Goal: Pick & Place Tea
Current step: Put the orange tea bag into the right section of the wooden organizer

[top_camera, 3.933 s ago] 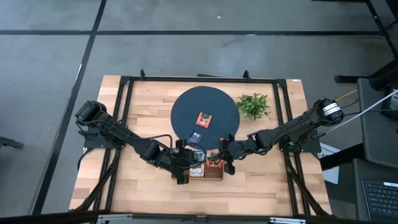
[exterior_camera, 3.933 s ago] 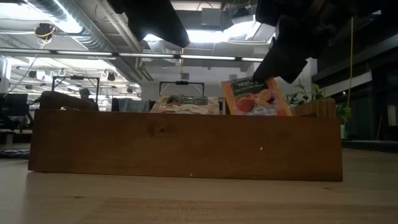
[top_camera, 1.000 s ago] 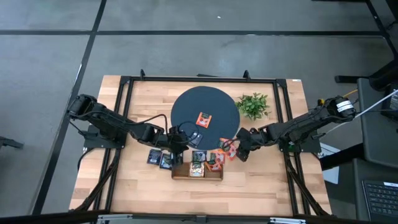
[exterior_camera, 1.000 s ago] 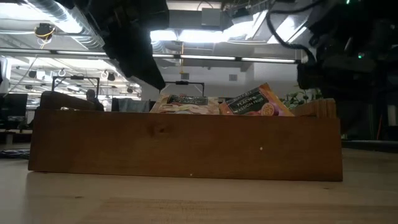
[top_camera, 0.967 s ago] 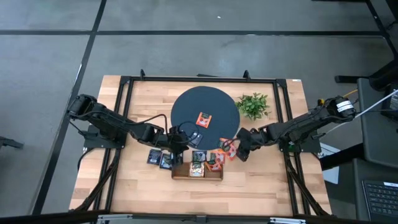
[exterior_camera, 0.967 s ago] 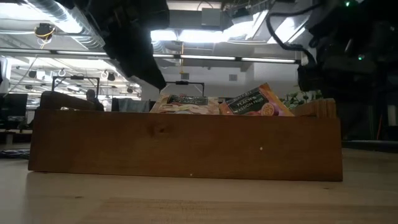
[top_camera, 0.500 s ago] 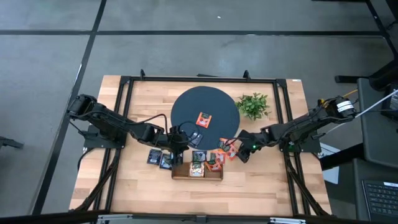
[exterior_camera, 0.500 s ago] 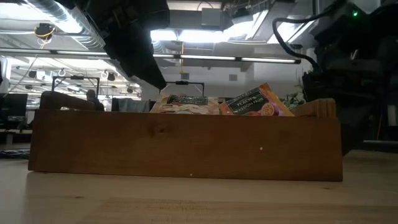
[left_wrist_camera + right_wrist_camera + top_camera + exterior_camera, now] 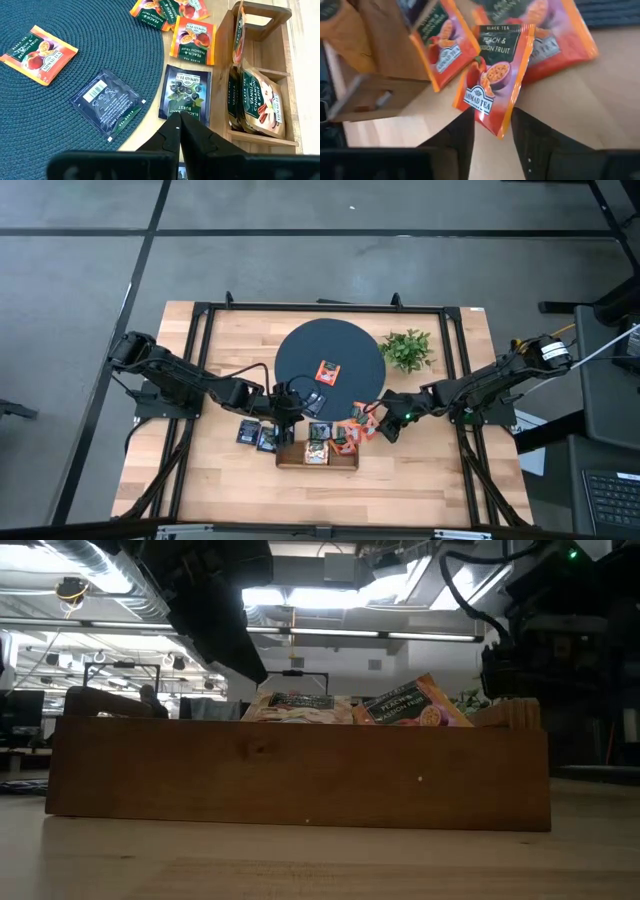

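Note:
Tea sachets lie around a wooden tray (image 9: 317,455). My left gripper (image 9: 178,122) is shut, its tips over the near edge of a navy sachet (image 9: 186,95) beside the tray (image 9: 260,30). Another navy sachet (image 9: 106,102) and an orange one (image 9: 39,54) lie on the dark round mat (image 9: 330,340). My right gripper (image 9: 495,132) is open, its fingers on either side of the lower corner of an orange sachet (image 9: 495,75) at the tray's right end. A beige sachet (image 9: 262,97) sits in the tray. My left gripper's shut fingertips (image 9: 178,119) slant down at the navy sachet's near edge (image 9: 175,114); I cannot tell whether they touch it. My right gripper's fingers (image 9: 467,125) flank the orange sachet's lower corner (image 9: 495,127), slanting down; whether they touch its edges I cannot tell.
Two more dark sachets (image 9: 256,435) lie on the table left of the tray. Further orange sachets (image 9: 550,35) overlap beside the right gripper. A small green plant (image 9: 407,348) stands at the far right of the mat. Black frame rails (image 9: 190,380) run along the table's sides.
My right gripper has tipped further downward over the orange sachets by the tray's right end. An orange sachet in the tray has shifted.

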Controlling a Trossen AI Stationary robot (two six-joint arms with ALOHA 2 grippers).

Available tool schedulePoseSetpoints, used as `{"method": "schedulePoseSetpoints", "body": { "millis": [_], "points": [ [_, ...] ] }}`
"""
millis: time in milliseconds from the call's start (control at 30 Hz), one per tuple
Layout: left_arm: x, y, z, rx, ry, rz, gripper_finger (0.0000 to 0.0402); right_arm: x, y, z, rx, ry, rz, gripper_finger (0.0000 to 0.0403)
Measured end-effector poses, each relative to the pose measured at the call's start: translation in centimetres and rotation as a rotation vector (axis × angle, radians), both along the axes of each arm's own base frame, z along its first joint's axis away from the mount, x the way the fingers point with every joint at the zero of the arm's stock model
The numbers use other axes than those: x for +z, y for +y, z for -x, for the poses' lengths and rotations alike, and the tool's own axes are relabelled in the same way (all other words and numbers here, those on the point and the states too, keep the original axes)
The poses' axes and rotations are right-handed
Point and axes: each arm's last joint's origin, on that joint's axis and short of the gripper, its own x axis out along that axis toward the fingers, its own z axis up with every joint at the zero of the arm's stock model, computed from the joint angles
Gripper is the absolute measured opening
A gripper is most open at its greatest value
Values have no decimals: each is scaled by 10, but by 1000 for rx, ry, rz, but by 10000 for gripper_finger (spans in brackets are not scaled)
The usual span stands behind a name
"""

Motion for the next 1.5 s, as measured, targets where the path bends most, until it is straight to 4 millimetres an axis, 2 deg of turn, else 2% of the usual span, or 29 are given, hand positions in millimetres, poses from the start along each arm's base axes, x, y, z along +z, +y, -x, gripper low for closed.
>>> {"method": "schedulePoseSetpoints", "body": {
  "millis": [300, 567, 967, 1500],
  "points": [
    [0, 0, 0, 1, -2, 1, 8, 2, 1, -1, 18, -18, -25, 74],
    [0, 0, 0, 1, -5, 1, 10, 2, 1, -2, 23, -19, -21, 7],
    [5, 0, -5, 8, -74, -19, 10, -13, 2, -6, 44, 17, 6, 6],
    [23, 18, -27, 75, -337, 53, 10, -5, 3, -14, 95, -49, 97, 2]
  ]
}}
